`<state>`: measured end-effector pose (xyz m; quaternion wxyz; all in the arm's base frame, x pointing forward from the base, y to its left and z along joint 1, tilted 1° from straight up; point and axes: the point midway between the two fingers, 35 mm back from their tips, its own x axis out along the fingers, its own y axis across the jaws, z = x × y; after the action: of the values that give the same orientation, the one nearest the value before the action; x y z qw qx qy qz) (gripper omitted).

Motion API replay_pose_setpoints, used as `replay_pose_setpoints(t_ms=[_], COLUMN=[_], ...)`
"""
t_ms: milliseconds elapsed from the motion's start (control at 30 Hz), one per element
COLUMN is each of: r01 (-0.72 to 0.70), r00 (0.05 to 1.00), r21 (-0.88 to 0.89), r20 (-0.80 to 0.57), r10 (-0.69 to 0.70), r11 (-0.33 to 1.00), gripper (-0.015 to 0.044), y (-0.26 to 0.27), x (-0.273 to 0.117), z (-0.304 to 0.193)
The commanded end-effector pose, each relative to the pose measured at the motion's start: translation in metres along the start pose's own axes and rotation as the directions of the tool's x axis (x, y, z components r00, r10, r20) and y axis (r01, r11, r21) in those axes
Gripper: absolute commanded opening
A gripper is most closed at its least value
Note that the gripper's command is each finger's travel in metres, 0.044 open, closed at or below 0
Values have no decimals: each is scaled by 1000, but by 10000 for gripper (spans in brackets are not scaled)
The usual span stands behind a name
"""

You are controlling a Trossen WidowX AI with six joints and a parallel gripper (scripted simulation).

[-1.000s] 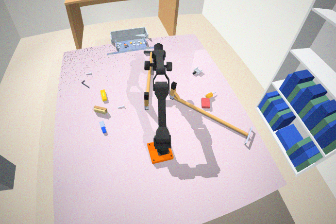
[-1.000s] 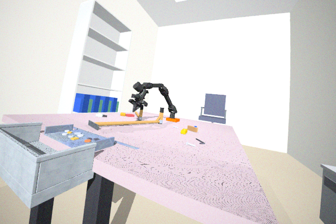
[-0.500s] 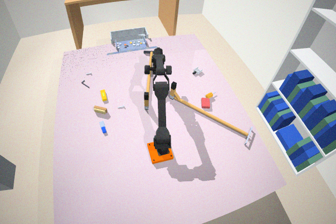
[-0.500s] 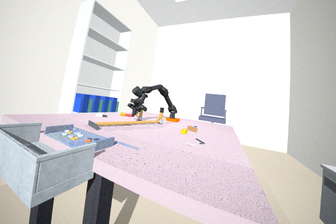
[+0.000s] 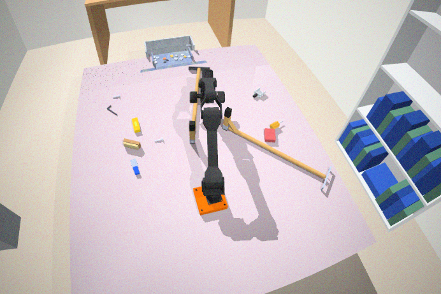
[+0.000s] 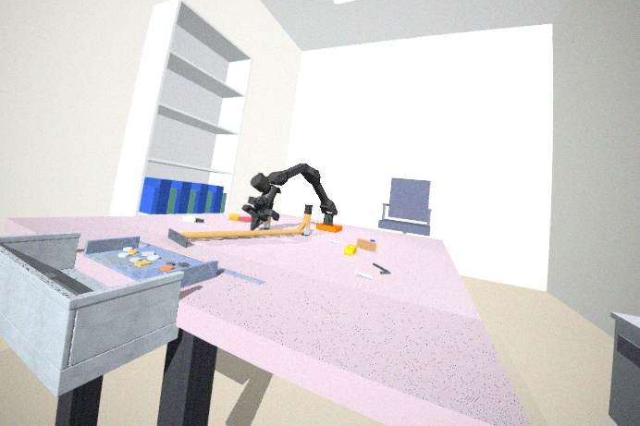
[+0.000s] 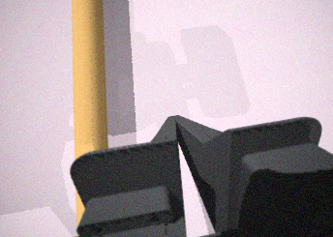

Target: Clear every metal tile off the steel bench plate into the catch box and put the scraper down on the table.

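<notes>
The long scraper lies on the pink table, its dark blade toward the steel plate and its wooden handle running back toward the arm's base, with an upright black-topped grip. My gripper is shut and empty, low over the table beside the handle; the arm hides its tips in the top view. Several metal tiles, white, yellow, orange and dark, lie on the steel bench plate. The catch box adjoins its far end; its floor is mostly hidden.
A rake with a wooden handle lies right of the arm, its metal head near the right edge. A red block, an orange tool and a grey part are right. A yellow block, a brown block and a hex key are left.
</notes>
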<state>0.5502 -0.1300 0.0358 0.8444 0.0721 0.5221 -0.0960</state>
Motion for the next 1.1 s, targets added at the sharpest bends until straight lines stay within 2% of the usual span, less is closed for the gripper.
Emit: replay_pose_setpoints(t_ms=[0, 1067], r01=[-7, -9], r00=[1000, 1000], r21=[-9, -8], r20=[-7, -8], r10=[7, 9], r11=[1000, 1000], gripper=[0, 0], y=[2, 32], x=[6, 8], z=[-4, 0])
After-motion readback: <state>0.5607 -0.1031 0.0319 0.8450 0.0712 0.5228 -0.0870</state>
